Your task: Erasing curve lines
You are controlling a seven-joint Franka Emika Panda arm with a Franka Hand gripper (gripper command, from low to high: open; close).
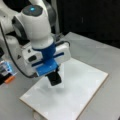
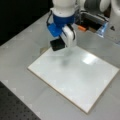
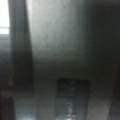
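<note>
The board (image 1: 75, 92) is plain white with a thin tan edge. The eraser block (image 1: 54, 79) is black, under a blue and white gripper (image 1: 53, 75). The table (image 2: 22, 45) is grey.

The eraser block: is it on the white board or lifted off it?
Lifted: in both front views the eraser block hangs under the gripper, above the white board.

Flat white rectangular board (image 1: 75, 92) (image 2: 75, 77) lies bare in both front views, open w/ approach from above. Black rectangular eraser block (image 1: 54, 79) (image 2: 57, 45) hangs over the board. Grey counter (image 1: 100, 50) around is open; orange-tipped item (image 1: 9, 80) sits near arm base.
</note>
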